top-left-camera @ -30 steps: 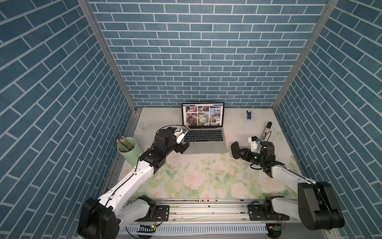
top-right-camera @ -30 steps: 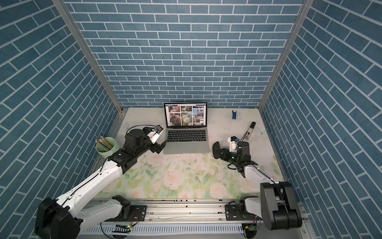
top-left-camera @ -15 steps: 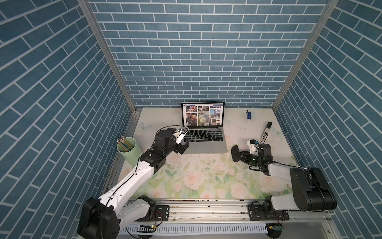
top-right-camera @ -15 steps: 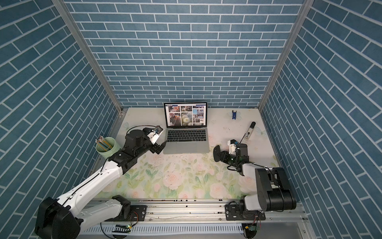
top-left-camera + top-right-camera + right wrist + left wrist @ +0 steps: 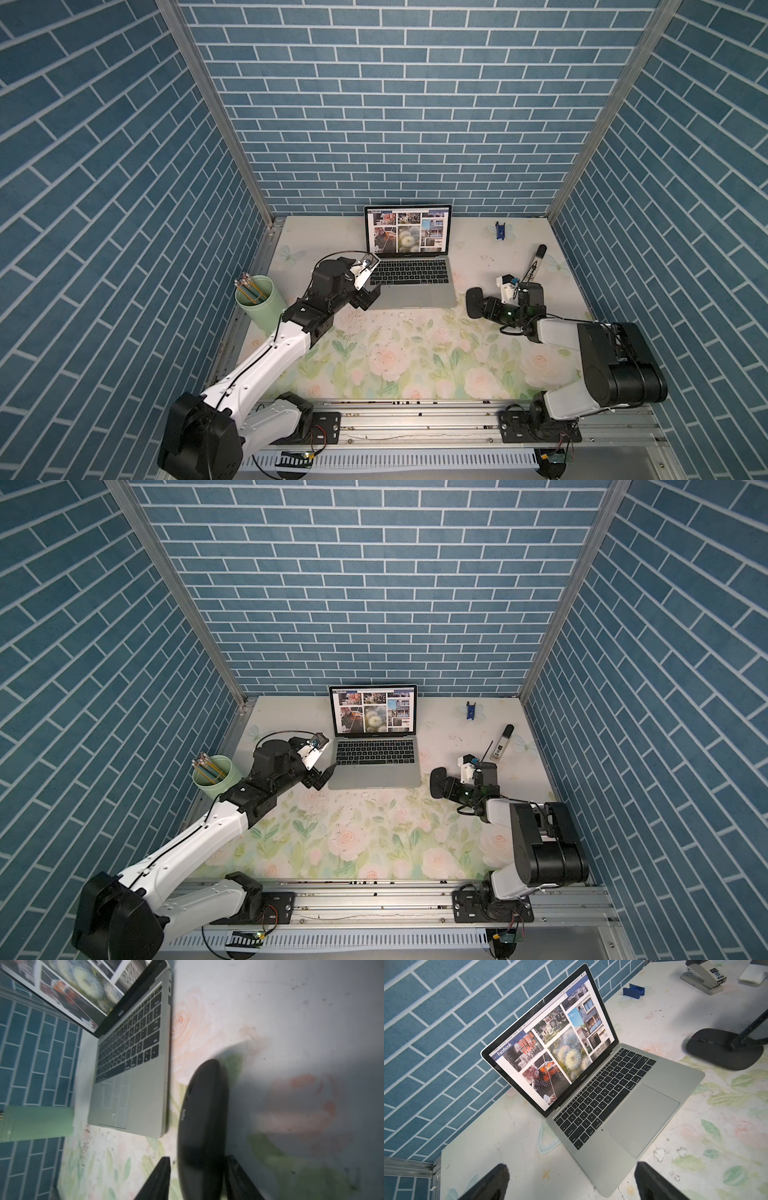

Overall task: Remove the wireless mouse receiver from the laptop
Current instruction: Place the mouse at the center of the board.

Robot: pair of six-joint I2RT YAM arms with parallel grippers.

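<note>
The laptop (image 5: 415, 291) (image 5: 378, 775) stands open at the back middle of the mat, its screen showing a photo grid. My left gripper (image 5: 368, 291) (image 5: 571, 1169) is open just off its front left corner (image 5: 608, 1188), touching nothing. A flat black mouse (image 5: 473, 301) (image 5: 203, 1105) lies to the right of the laptop. My right gripper (image 5: 484, 307) (image 5: 197, 1159) is open and straddles the mouse's near end, with a gap showing beside one finger (image 5: 160, 1176). The wireless mouse receiver shows in no view; the laptop's right edge (image 5: 169, 1022) shows only small port slots.
A green cup of pencils (image 5: 255, 299) stands at the left edge near my left arm. A small blue clip (image 5: 500, 230) lies at the back right, and a black and white stapler (image 5: 536, 259) lies behind my right gripper. Blue brick walls close in three sides.
My right gripper's jaws have spread apart around the mouse, and the right arm's elbow has swung forward. The left arm and the laptop have not moved.
</note>
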